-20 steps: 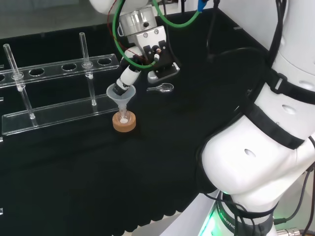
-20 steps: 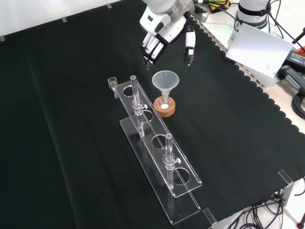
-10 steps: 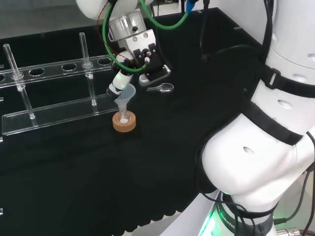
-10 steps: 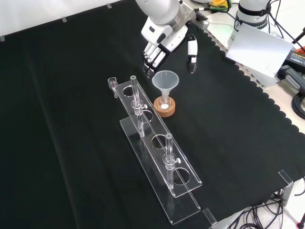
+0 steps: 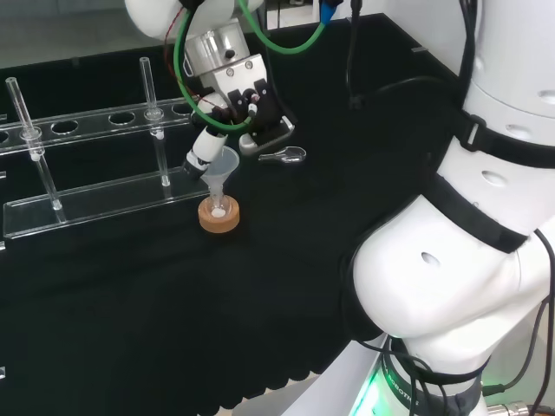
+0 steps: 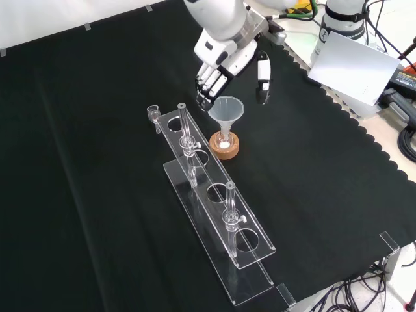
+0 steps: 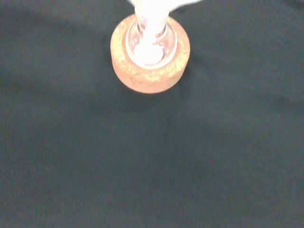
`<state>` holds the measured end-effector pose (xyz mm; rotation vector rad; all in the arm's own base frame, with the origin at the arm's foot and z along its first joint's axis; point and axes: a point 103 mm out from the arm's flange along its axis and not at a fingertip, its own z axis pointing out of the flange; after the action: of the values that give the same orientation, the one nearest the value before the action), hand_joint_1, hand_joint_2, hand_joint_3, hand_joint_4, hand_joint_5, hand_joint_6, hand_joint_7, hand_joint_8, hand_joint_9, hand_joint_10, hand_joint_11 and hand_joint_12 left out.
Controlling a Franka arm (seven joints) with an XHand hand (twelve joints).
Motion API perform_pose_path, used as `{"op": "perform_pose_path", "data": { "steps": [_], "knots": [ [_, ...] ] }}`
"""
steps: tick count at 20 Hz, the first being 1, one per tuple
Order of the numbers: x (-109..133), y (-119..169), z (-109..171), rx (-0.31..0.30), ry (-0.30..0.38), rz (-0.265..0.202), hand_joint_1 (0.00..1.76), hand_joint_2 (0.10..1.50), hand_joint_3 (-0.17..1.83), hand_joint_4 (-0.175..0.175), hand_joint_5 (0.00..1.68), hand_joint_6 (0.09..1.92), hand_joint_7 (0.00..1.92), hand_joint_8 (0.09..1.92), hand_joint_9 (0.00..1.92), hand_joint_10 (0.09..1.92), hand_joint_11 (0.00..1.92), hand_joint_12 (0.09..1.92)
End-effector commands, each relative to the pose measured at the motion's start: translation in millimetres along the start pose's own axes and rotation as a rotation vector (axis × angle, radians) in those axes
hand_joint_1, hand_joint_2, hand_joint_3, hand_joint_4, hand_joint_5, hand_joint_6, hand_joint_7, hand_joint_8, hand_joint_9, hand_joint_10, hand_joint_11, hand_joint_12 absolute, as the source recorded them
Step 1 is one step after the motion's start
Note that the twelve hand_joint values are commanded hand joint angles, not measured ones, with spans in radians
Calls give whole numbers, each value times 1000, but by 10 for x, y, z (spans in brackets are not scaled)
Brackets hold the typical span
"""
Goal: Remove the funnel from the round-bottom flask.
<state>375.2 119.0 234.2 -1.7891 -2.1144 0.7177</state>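
Note:
A clear funnel [image 5: 224,165] [image 6: 225,111] stands with its stem in a small round-bottom flask [image 7: 149,42] that holds something white. The flask rests on a cork ring [image 5: 218,215] [image 6: 224,145] [image 7: 150,71]. The hand [image 5: 234,95] [image 6: 226,53] hangs just above and beyond the funnel in the front view. It is open: its fingers [image 6: 207,88] point down close to the left of the funnel's rim, and the thumb [image 6: 262,77] is apart on the right. I see no contact with the funnel.
A long clear rack [image 5: 95,201] [image 6: 218,214] with upright glass tubes stands beside the flask. A small clear glass piece [image 5: 284,156] lies behind the funnel in the head view. The cloth's scalloped edge [image 6: 338,123] runs along the right of the front view.
The hand has come down and moved left in the head view, bringing its fingers closer to the funnel's rim. Funnel, flask and cork ring have stayed put.

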Motion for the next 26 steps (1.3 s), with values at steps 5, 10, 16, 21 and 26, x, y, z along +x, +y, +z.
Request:
{"op": "perform_pose_path", "data": {
  "steps": [5, 10, 16, 21, 26],
  "knots": [
    [52, 173, 123, -22, -54, 11, 435, 775, -67, -33, 0, 87, 0, 259, 5, 904, 208, 1514],
    [48, 188, 109, -76, -88, 20, 480, 769, -62, -34, 0, 87, 0, 232, 0, 888, 207, 1515],
    [16, 222, 136, -65, -110, 18, 511, 771, -56, -39, 0, 87, 0, 217, 0, 859, 206, 1515],
    [-30, 258, 185, -63, -113, 20, 514, 771, -54, -40, 0, 87, 0, 218, 0, 863, 203, 1516],
    [-55, 282, 207, -74, -116, 12, 523, 771, -48, -41, 0, 87, 0, 270, 9, 903, 200, 1524]
  ]
}}
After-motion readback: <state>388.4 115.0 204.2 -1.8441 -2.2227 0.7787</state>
